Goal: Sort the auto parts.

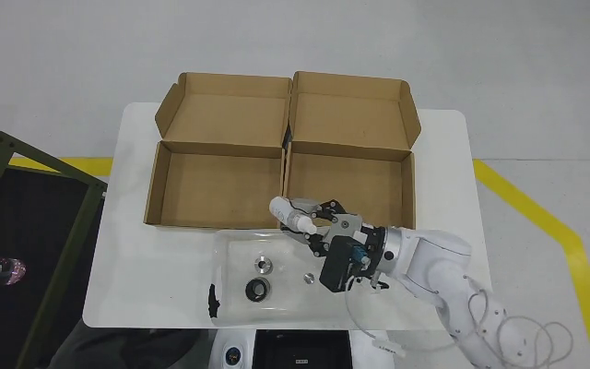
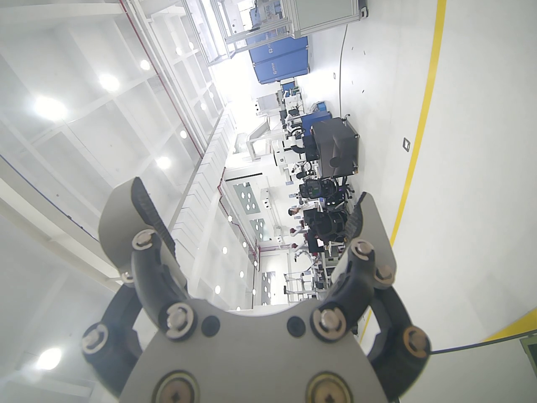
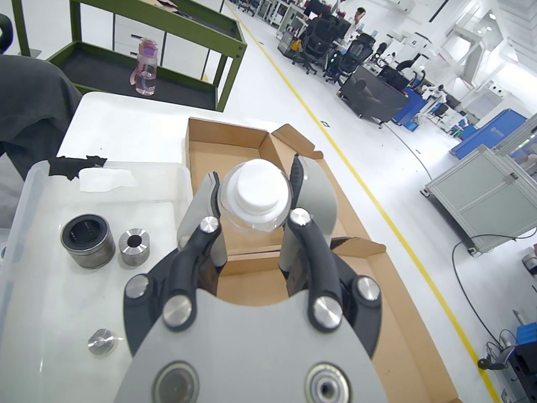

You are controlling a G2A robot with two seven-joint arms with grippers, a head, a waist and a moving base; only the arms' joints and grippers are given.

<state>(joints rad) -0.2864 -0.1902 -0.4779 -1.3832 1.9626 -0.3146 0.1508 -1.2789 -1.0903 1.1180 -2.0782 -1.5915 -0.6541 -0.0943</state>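
your right hand [image 3: 254, 211] is clamped on the white-capped bottle [image 3: 256, 192], above the near edge of the right cardboard box [image 1: 348, 189], just past the clear tray [image 1: 230, 267]. looks like mid-carry. next, move it over the box floor, lower it, let go. left hand [image 2: 251, 194]: fingers apart, holding nothing.
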